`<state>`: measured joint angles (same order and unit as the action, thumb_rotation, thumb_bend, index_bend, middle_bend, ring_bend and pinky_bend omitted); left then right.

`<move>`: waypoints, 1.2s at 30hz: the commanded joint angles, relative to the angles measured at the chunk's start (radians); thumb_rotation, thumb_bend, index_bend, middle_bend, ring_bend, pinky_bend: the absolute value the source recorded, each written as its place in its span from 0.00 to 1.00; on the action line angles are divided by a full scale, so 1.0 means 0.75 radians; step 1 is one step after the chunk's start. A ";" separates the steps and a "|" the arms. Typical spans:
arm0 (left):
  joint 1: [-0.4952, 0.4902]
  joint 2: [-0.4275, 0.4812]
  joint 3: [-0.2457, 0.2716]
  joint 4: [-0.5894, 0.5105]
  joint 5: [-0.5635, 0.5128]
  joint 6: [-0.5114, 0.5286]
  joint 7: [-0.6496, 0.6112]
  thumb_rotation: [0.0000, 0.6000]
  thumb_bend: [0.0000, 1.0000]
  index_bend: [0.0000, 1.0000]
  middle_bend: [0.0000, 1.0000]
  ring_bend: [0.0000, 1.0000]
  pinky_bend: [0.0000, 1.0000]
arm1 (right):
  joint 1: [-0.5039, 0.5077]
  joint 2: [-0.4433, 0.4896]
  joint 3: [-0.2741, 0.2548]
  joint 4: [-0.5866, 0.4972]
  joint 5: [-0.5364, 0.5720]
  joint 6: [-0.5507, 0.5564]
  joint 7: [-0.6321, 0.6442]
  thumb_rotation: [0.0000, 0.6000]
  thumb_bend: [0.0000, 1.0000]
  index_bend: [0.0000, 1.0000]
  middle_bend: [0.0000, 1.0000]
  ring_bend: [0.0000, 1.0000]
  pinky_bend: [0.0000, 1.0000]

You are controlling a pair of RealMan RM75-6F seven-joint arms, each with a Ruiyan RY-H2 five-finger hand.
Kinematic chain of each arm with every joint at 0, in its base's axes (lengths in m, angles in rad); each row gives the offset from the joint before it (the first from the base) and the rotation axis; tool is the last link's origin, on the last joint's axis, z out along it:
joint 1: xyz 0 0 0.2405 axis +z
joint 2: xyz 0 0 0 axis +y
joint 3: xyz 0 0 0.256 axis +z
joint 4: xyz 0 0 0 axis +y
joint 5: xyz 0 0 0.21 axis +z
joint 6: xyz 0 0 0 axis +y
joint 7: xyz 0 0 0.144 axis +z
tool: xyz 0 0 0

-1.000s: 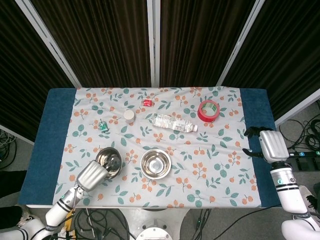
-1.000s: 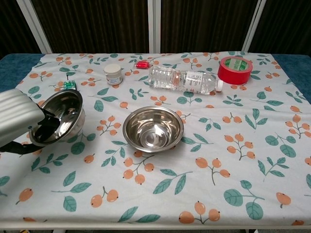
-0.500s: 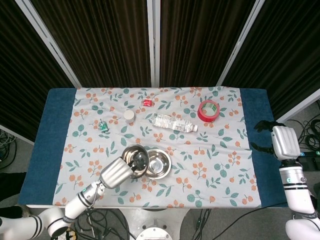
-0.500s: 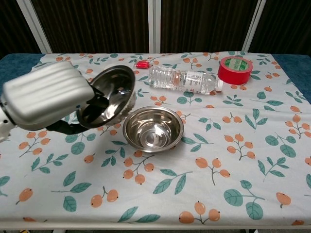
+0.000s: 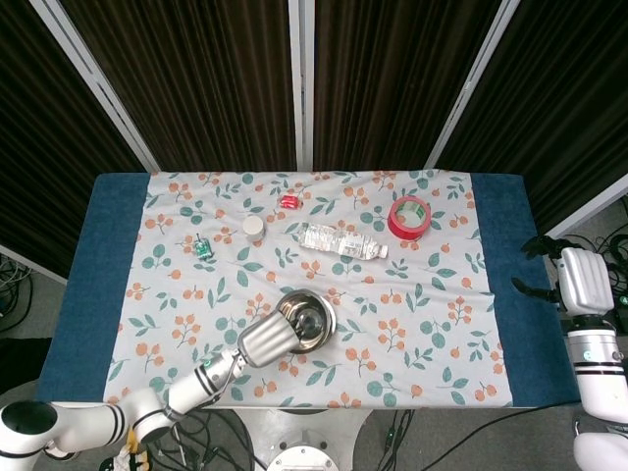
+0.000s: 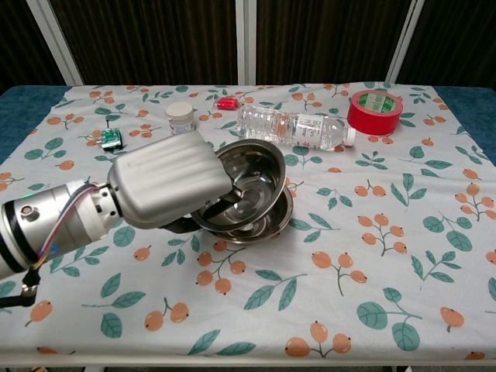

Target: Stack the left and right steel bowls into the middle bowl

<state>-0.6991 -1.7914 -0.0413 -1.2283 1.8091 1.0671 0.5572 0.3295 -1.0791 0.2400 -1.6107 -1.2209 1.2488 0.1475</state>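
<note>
My left hand [image 6: 167, 182] grips a steel bowl [image 6: 249, 177] by its near rim and holds it tilted just over the middle steel bowl [image 6: 273, 225], whose rim shows beneath it. From the head view, the held bowl [image 5: 306, 315] covers most of the middle bowl [image 5: 327, 332], with my left hand [image 5: 267, 339] at its near left edge. Whether the two bowls touch is unclear. My right hand [image 5: 581, 280] hangs off the table's right edge, fingers apart and holding nothing. No third bowl is visible.
A clear water bottle [image 6: 294, 128] lies behind the bowls. A red tape roll [image 6: 376, 111] sits at the back right. A white jar [image 6: 180, 118], a small red item [image 6: 226, 102] and a small green item [image 6: 111, 138] stand at the back left.
My left hand has lifted the left bowl off the cloth and carried it right, over the middle bowl. My right hand has drawn back further right, off the table.
</note>
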 commanded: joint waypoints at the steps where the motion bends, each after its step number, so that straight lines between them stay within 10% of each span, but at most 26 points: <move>1: -0.021 -0.008 -0.008 0.024 -0.009 -0.007 0.002 1.00 0.34 0.71 0.72 1.00 1.00 | 0.001 -0.007 0.000 0.017 0.001 -0.013 0.015 1.00 0.06 0.44 0.50 0.41 0.42; 6: -0.049 0.034 0.030 0.017 0.011 -0.014 -0.059 1.00 0.24 0.43 0.57 0.97 0.98 | 0.006 -0.020 -0.004 0.042 0.000 -0.031 0.022 1.00 0.06 0.44 0.50 0.41 0.42; 19: 0.155 0.364 -0.024 -0.280 -0.242 0.139 0.132 1.00 0.17 0.41 0.53 0.83 0.91 | -0.017 -0.003 -0.016 0.021 -0.044 -0.002 0.024 1.00 0.06 0.44 0.50 0.41 0.42; 26: 0.408 0.516 0.004 -0.288 -0.460 0.312 -0.288 1.00 0.11 0.23 0.15 0.17 0.30 | -0.089 -0.075 -0.156 0.143 -0.246 0.118 -0.109 1.00 0.04 0.33 0.32 0.16 0.21; 29: 0.490 0.497 0.024 -0.179 -0.433 0.432 -0.463 0.98 0.08 0.21 0.11 0.12 0.22 | -0.131 -0.140 -0.204 0.199 -0.303 0.195 -0.209 1.00 0.03 0.19 0.15 0.01 0.03; 36: 0.578 0.484 0.046 -0.072 -0.399 0.546 -0.589 0.98 0.08 0.20 0.11 0.12 0.21 | -0.196 -0.222 -0.245 0.206 -0.367 0.303 -0.293 1.00 0.03 0.12 0.09 0.00 0.00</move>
<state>-0.2821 -1.4339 -0.0150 -1.2941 1.5038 1.4574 0.1348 0.1901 -1.2381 0.0632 -1.4527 -1.4893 1.4706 -0.0615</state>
